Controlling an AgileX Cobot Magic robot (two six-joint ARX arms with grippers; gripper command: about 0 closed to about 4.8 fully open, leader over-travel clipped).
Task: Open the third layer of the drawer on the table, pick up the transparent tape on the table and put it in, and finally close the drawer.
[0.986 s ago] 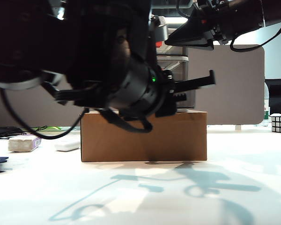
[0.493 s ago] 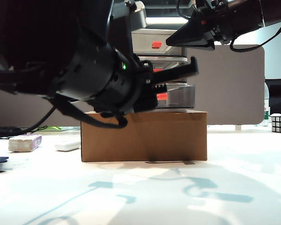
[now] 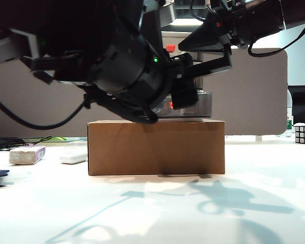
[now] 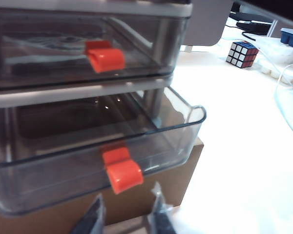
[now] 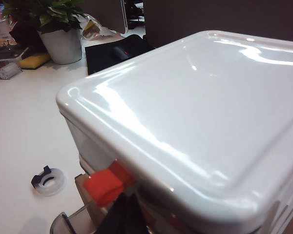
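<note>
While pulled out, the third layer (image 4: 88,161): bare inside.

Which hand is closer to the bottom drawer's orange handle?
Left. The left hand sits just in front of and below the third layer's handle, fingers apart. The right hand rests up at the drawer's top, holding nothing.

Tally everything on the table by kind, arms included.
drawer: 1
cardboard box: 1
transparent tape: 1
white bar: 1
purple-labelled block: 1
Rubik's cube: 1
end effectors: 2, left end effector before third layer, right end effector at drawer top
Total: 8
</note>
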